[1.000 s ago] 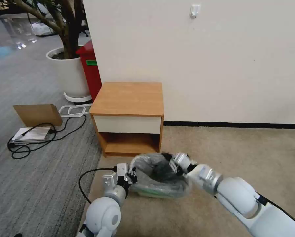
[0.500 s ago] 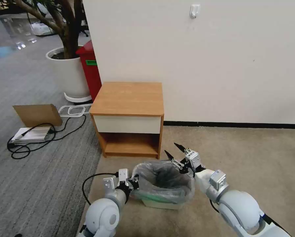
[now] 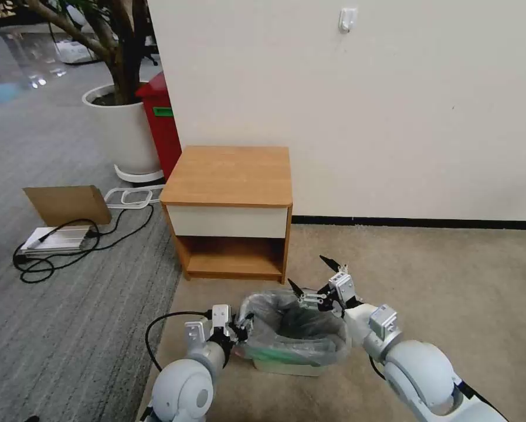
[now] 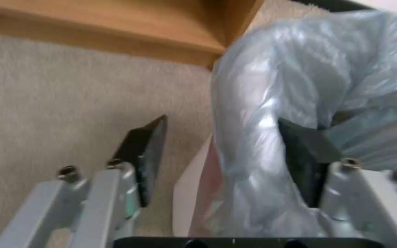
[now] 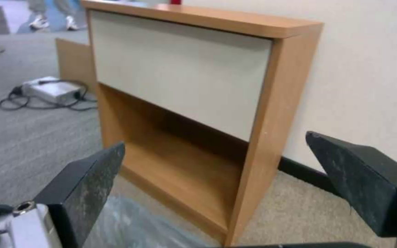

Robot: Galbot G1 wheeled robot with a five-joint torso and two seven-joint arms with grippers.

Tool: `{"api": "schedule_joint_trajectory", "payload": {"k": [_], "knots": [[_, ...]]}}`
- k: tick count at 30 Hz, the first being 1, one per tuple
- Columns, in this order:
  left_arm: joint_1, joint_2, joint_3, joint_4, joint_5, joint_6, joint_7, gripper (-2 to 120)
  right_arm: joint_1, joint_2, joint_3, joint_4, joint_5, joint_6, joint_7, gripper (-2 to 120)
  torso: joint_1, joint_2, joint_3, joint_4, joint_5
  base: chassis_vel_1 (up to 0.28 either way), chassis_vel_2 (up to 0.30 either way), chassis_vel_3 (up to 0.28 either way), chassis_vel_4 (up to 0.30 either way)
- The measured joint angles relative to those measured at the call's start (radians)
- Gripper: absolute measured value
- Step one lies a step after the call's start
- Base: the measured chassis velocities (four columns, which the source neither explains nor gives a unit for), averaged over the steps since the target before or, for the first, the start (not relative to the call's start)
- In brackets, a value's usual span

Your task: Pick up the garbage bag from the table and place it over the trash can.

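Note:
The cream trash can (image 3: pixel 287 367) stands on the beige carpet in front of the table (image 3: pixel 230 173). The grey garbage bag (image 3: pixel 292 331) lines it, with its edge folded out over the rim. My left gripper (image 3: pixel 240 330) is at the can's left rim, open. Its fingers (image 4: pixel 145 155) straddle the bag's bunched edge (image 4: pixel 253 137) and the can wall (image 4: pixel 191 194); one is clear of the plastic, the other lies against it. My right gripper (image 3: pixel 308 272) hovers wide open just above the can's far right rim, empty, facing the table (image 5: pixel 184 79), with the bag (image 5: pixel 139 227) below it.
The wall runs behind the table. To the left are a red bin (image 3: pixel 160 126), a white planter (image 3: pixel 122 132), a cardboard piece (image 3: pixel 68 203) and a power brick with black cables (image 3: pixel 57 240) on grey carpet. Open beige carpet lies to the right.
The right gripper let go of the bag's far edge, opened wide and drew back up and to the right. The bag now lies spread over the can. The left gripper moved down a little and began to open.

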Motion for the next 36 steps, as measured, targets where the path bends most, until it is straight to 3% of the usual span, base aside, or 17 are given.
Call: {"api": "schedule_joint_trajectory", "payload": {"k": [5,8,10,12,13,16,20,36], "knots": [[0.003,0.005,-0.001,-0.012,0.029,-0.017,0.027,78,-0.018,0.038,-0.001,0.002,0.040,-0.010,0.095,100,0.000,0.000,0.000,0.0000,0.0000,0.000,0.000,0.000,0.000],[0.017,0.011,-0.011,-0.006,0.149,-0.109,0.082,92,-0.047,0.099,0.001,0.012,0.044,-0.066,0.262,100,0.000,0.000,0.000,-0.0001,0.0000,0.000,0.000,0.000,0.000],[0.019,0.012,-0.013,-0.004,0.164,-0.123,0.088,92,-0.049,0.103,0.001,0.012,0.044,-0.068,0.272,100,0.000,0.000,0.000,-0.0001,0.0001,0.000,0.000,0.000,0.000],[0.038,0.022,-0.058,0.027,0.310,-0.333,0.156,99,-0.090,0.161,0.023,0.010,0.037,-0.055,0.356,100,0.000,0.000,0.000,-0.0001,-0.0001,0.000,0.000,0.000,0.000],[0.038,0.022,-0.058,0.027,0.310,-0.333,0.156,99,-0.090,0.161,0.023,0.010,0.037,-0.055,0.356,100,0.000,0.000,0.000,-0.0001,-0.0001,0.000,0.000,0.000,0.000],[0.063,0.045,-0.121,0.030,0.368,-0.464,0.204,100,-0.125,0.202,0.068,-0.018,0.002,0.067,0.340,100,0.000,0.000,0.000,0.0001,-0.0002,0.000,0.000,0.000,0.000],[0.082,0.061,-0.164,0.032,0.359,-0.544,0.211,100,-0.158,0.253,0.120,-0.044,-0.032,0.162,0.309,100,0.000,0.000,0.000,0.0000,-0.0001,0.000,0.000,0.000,0.000],[0.085,0.061,-0.170,0.035,0.351,-0.554,0.205,100,-0.170,0.270,0.133,-0.054,-0.038,0.184,0.298,100,0.000,0.000,0.000,-0.0001,0.0000,0.000,0.000,0.000,0.000]]}}
